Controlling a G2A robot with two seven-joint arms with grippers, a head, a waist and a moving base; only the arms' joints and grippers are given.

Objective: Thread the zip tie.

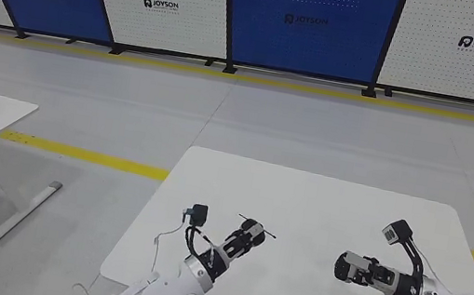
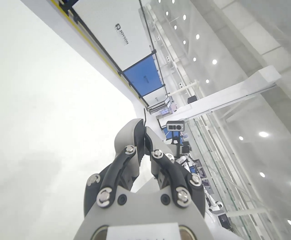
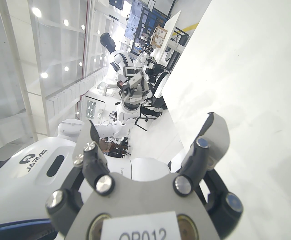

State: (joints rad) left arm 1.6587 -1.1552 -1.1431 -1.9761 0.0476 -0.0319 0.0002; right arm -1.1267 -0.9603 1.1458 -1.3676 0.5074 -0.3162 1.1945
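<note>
Currently pinches the zip tie (image 1: 268,234) in the left gripper (image 1: 254,230), above the near left part of the white table (image 1: 333,197). Grips this thin black strip crosswise, with a short length sticking out on either side of the fingertips.

From the left wrist view: clamped tight on the zip tie (image 2: 144,114) with the left gripper (image 2: 144,128). Presses both dark pads (image 2: 138,135) flat against the strip, with a slim end poking out past the tips.

Holds the right gripper (image 1: 340,265) high over the near right part of the table, well apart from the left one and turned toward it. Spread wide in the right wrist view, with nothing between the fingers (image 3: 216,129) of the right gripper (image 3: 151,121). Faces the left gripper (image 3: 134,85) farther off in that same view, too small there to make out the strip.

Beyond the table: grey floor (image 1: 317,123) with a yellow line (image 1: 75,154) across it. Behind that, a row of blue and white panels (image 1: 310,18).
</note>
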